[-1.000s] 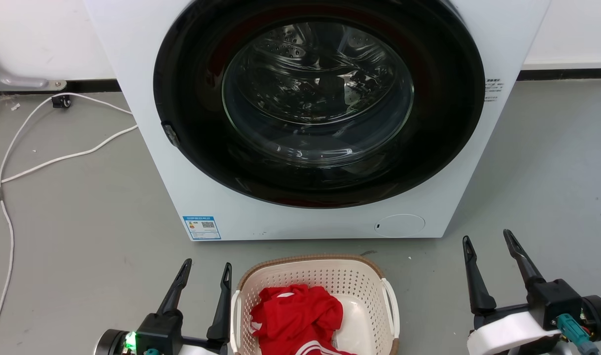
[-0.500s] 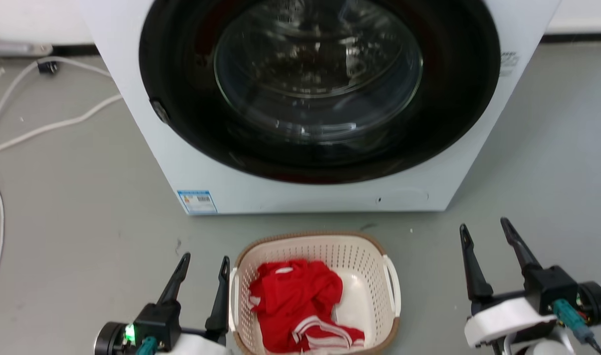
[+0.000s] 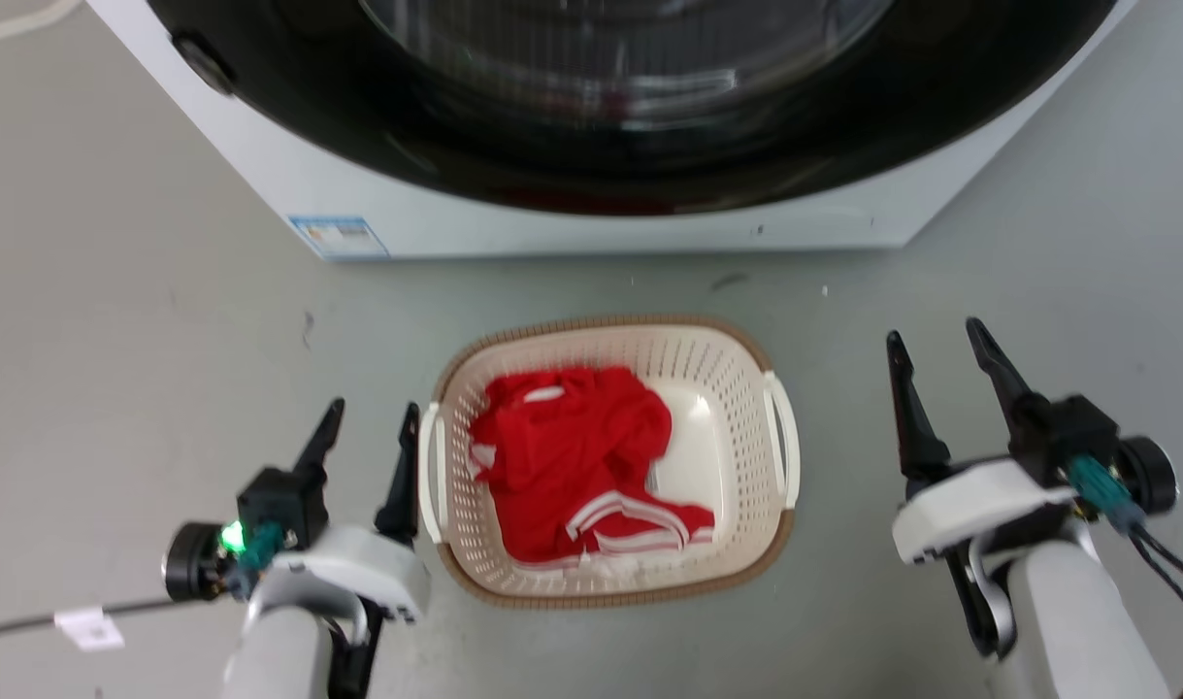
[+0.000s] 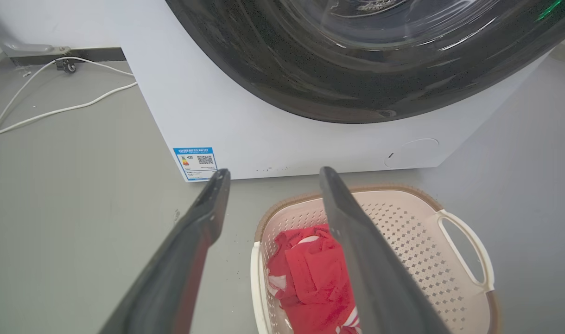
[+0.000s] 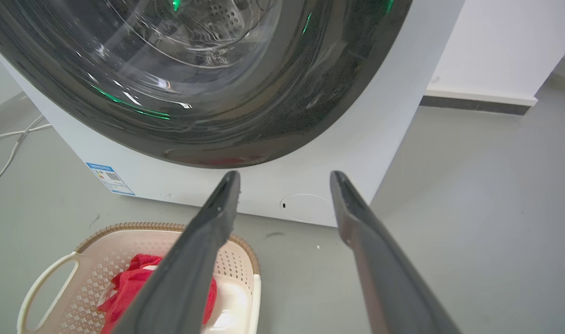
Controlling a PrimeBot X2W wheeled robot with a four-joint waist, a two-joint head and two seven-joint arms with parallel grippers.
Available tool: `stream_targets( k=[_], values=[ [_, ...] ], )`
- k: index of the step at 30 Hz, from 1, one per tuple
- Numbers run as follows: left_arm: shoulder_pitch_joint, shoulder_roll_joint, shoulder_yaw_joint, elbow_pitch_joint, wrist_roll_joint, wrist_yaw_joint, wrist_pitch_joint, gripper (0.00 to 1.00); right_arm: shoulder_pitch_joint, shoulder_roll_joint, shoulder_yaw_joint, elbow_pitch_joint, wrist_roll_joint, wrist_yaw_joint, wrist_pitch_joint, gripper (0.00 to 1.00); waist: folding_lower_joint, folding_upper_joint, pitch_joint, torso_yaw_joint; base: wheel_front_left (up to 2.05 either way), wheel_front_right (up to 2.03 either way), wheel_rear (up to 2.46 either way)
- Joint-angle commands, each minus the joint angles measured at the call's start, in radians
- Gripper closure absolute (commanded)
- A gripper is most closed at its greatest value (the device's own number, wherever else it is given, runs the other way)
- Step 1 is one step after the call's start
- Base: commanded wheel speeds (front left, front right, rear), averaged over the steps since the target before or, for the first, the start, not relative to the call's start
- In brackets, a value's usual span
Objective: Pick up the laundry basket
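1. Cream plastic under a brown woven rim: the laundry basket [image 3: 717, 374] sits on the grey floor [image 3: 115, 340] between the two grippers, with a red garment [image 3: 572, 447] heaped inside.
2. The left gripper [image 3: 375, 408] is spread and empty, its inner finger just beside the basket's left handle [image 3: 432, 476].
3. The right gripper [image 3: 934, 332], also spread and empty, stands well clear of the right handle [image 3: 785, 437].
4. Beyond both sets of fingertips rises the white washing machine [image 3: 591, 233].
5. Since a second ago the head camera has tipped down, so the basket now shows whole. The grippers have moved lower beside it.
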Motion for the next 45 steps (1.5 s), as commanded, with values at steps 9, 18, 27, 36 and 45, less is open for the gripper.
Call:
stream_targets(
  k=[9,18,27,36,45],
  values=[
    [-0.288,0.084,-0.096,0.381,-0.005,-0.018,-0.003,0.0,-0.248,-0.001,0.071,0.275,0.05,-0.001,0.101,0.0,-0.0001,0.0,0.223,-0.01,0.0,0.0,0.0],
    [-0.525,0.141,-0.283,0.669,-0.118,-0.019,0.066,0.0,-0.432,-0.002,0.17,0.527,0.091,-0.001,0.257,0.0,-0.0001,0.0,0.318,-0.013,0.0,0.0,0.0],
    [-0.67,0.168,-0.466,0.745,-0.283,-0.019,0.251,0.0,-0.59,-0.001,0.251,0.711,0.17,-0.001,0.441,0.0,-0.0001,0.0,0.394,-0.006,0.0,0.0,0.0],
    [-0.74,0.211,-0.642,0.712,-0.442,-0.019,0.414,0.0,-0.683,-0.001,0.288,0.805,0.215,-0.001,0.524,0.0,-0.0001,0.0,0.449,0.011,0.0,0.0,0.0],
    [-0.768,0.237,-0.776,0.696,-0.546,-0.019,0.446,0.0,-0.719,-0.001,0.308,0.858,0.243,-0.001,0.517,0.0,-0.0001,0.0,0.476,0.025,0.0,0.0,0.0]
  ],
)
